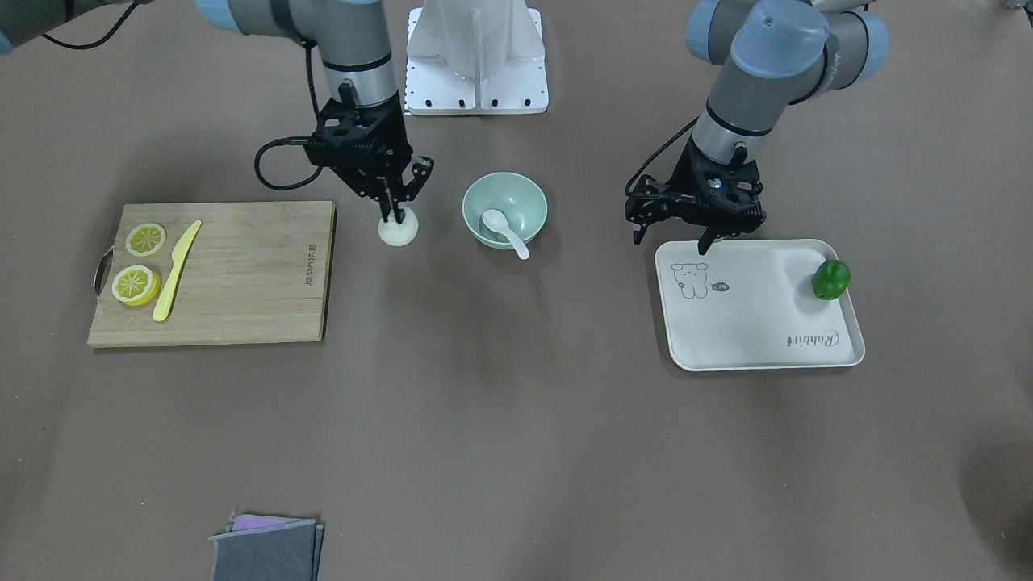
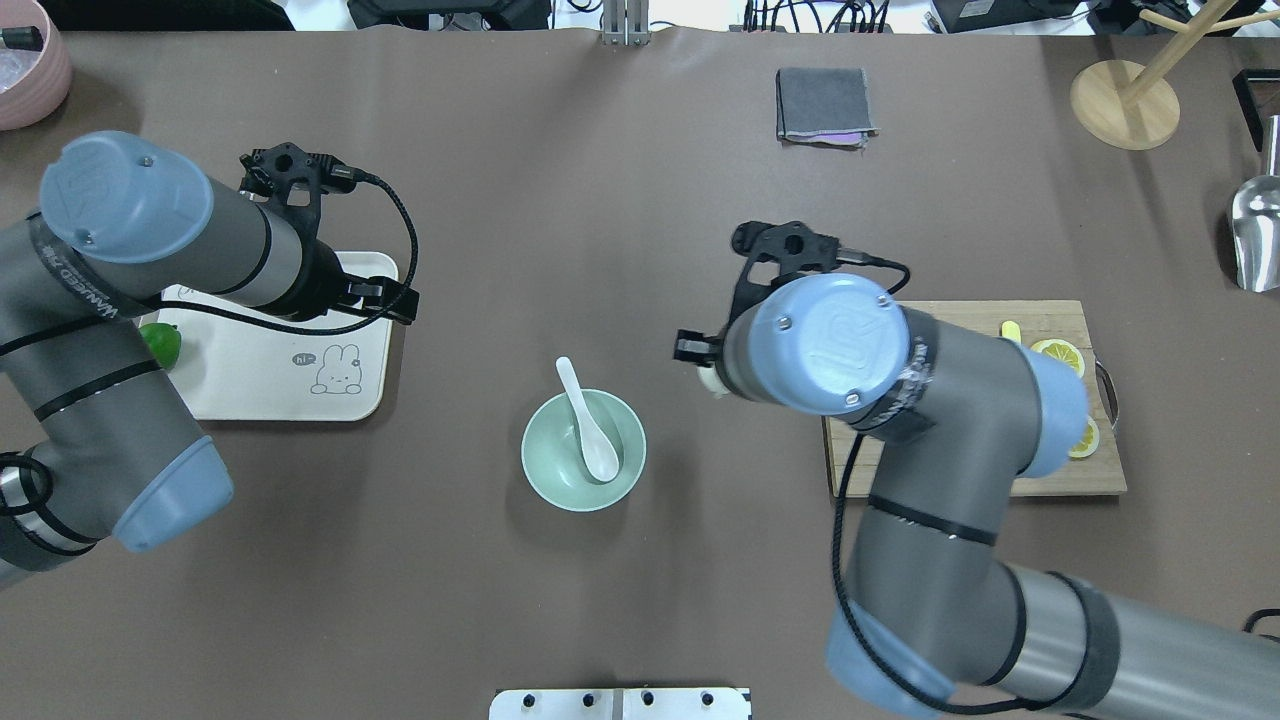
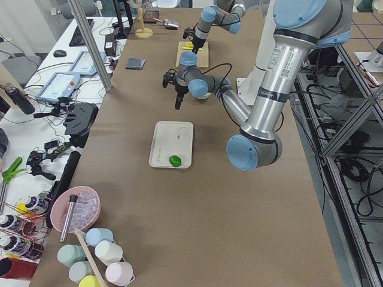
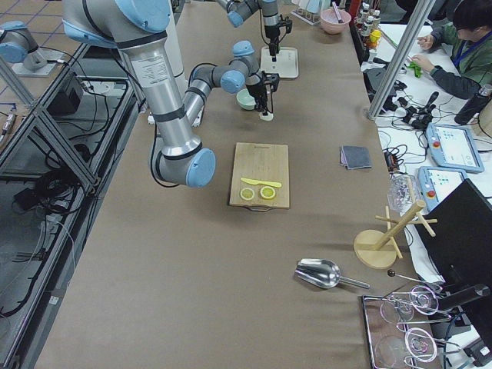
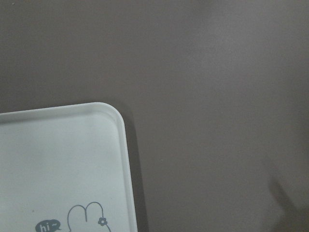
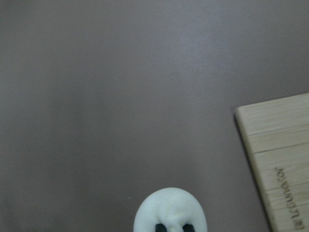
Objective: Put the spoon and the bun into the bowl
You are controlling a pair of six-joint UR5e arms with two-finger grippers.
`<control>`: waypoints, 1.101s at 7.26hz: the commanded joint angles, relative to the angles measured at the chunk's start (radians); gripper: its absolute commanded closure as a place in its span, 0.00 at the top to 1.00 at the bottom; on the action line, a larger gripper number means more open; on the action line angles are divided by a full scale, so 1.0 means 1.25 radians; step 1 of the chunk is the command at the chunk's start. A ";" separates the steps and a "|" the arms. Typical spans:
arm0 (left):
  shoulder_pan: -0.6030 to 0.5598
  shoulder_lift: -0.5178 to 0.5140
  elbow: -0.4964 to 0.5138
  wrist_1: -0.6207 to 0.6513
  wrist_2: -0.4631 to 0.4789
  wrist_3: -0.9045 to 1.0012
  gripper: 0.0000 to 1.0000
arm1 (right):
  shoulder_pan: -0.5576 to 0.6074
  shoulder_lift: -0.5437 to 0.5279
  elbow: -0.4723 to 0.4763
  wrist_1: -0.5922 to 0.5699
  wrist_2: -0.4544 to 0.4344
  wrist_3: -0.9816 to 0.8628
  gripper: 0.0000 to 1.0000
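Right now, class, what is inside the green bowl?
Only the spoon: its scoop lies in the bowl, its handle leans out over the rim. The bowl's floor beneath the scoop is covered. The bun is outside, pinched by the right claw.

Brown-covered table [image 1: 516, 452] beside cluttered white workbench [image 3: 27, 128].

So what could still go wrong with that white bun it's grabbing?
1. The right gripper seems to pinch only the top of the bun, so the round dome might slip free on the way over.
2. The spoon already lies in the bowl, its handle sticking out over the rim. A bun dropped onto it could tip it out.
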 commanded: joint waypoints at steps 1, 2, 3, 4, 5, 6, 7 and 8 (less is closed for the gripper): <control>0.002 0.000 0.004 0.000 -0.017 -0.001 0.98 | -0.085 0.090 -0.036 -0.006 -0.038 0.010 0.00; 0.002 -0.001 0.007 0.000 -0.018 -0.001 0.98 | -0.102 0.128 -0.074 -0.006 -0.047 0.010 0.00; 0.003 -0.004 0.015 0.000 -0.019 -0.001 0.98 | -0.110 0.137 -0.086 0.006 -0.046 0.009 0.00; 0.004 -0.015 0.030 0.000 -0.019 -0.001 0.98 | -0.116 0.137 -0.090 0.035 -0.046 0.010 0.15; 0.004 -0.017 0.034 0.000 -0.019 -0.001 0.98 | -0.117 0.137 -0.101 0.073 -0.046 0.013 0.68; 0.004 -0.019 0.033 0.000 -0.018 -0.001 0.98 | -0.117 0.136 -0.110 0.079 -0.046 0.011 0.99; 0.004 -0.017 0.033 0.000 -0.019 0.000 0.98 | -0.106 0.136 -0.101 0.079 -0.043 0.009 0.99; 0.000 -0.019 0.029 0.000 -0.024 0.000 0.98 | -0.081 0.136 -0.094 0.079 -0.020 -0.001 1.00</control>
